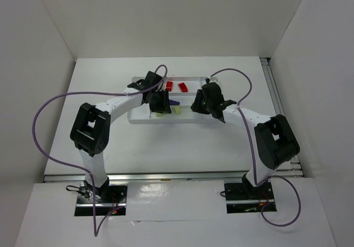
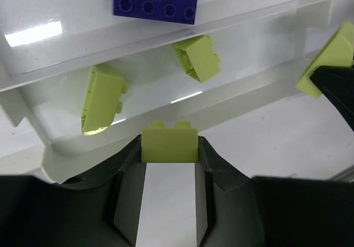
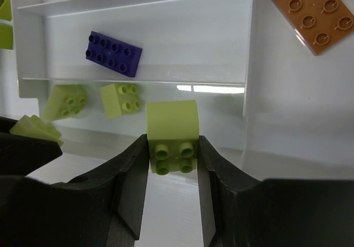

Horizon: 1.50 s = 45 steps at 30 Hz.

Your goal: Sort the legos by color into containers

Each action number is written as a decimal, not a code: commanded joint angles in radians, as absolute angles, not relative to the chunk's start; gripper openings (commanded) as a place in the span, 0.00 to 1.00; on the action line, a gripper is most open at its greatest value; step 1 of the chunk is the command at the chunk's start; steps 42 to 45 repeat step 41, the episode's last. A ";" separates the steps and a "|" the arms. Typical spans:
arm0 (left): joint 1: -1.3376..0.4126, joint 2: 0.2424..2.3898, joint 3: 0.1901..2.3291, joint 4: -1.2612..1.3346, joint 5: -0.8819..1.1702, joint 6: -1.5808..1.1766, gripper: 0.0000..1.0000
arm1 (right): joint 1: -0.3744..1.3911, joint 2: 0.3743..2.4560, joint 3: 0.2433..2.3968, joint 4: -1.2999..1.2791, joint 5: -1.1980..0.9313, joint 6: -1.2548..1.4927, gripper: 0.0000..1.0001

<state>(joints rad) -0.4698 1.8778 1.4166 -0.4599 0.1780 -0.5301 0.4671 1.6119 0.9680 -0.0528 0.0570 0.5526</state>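
The white tray lies across the table's middle. My left gripper is shut on a yellow-green lego at the tray's near rim. My right gripper is shut on another yellow-green lego over the same front edge. Two yellow-green legos lie in the front compartment. A dark purple-blue lego lies in the compartment behind. Two red legos lie in the back compartment. From above, the left gripper and the right gripper are close together.
Orange flat plates lie in the tray's right-hand compartment beyond a dividing wall. The right gripper's black finger and its lego show at the right edge of the left wrist view. White walls enclose the table.
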 commanded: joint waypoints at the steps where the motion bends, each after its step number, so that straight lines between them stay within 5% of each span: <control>1: -0.477 1.896 1.451 -0.477 0.140 -0.535 0.29 | 0.477 1.629 1.025 -0.031 0.077 0.522 0.40; 6: -0.497 1.905 1.451 -0.486 0.117 -0.525 0.69 | 0.477 1.620 1.049 -0.070 0.067 0.512 0.71; 10: -0.508 1.881 1.460 -0.497 0.106 -0.525 0.89 | 0.477 1.597 1.049 -0.084 0.090 0.512 0.80; 12: -0.517 1.871 1.470 -0.508 0.094 -0.525 0.91 | 0.477 1.569 1.049 -0.094 0.101 0.522 0.83; 14: -0.528 1.847 1.494 -0.529 0.094 -0.525 0.91 | 0.477 1.540 1.058 -0.132 0.152 0.522 0.99; 26: -0.516 1.474 1.488 -0.594 -0.146 -0.495 0.95 | 0.456 1.470 1.132 -0.630 0.777 0.771 1.00; 37: -0.488 1.070 1.166 -0.494 -0.411 -0.531 0.99 | 0.426 1.368 1.011 -0.585 0.724 0.764 1.00; 45: -0.479 1.046 1.146 -0.506 -0.434 -0.546 0.99 | 0.417 1.356 0.991 -0.529 0.680 0.710 1.00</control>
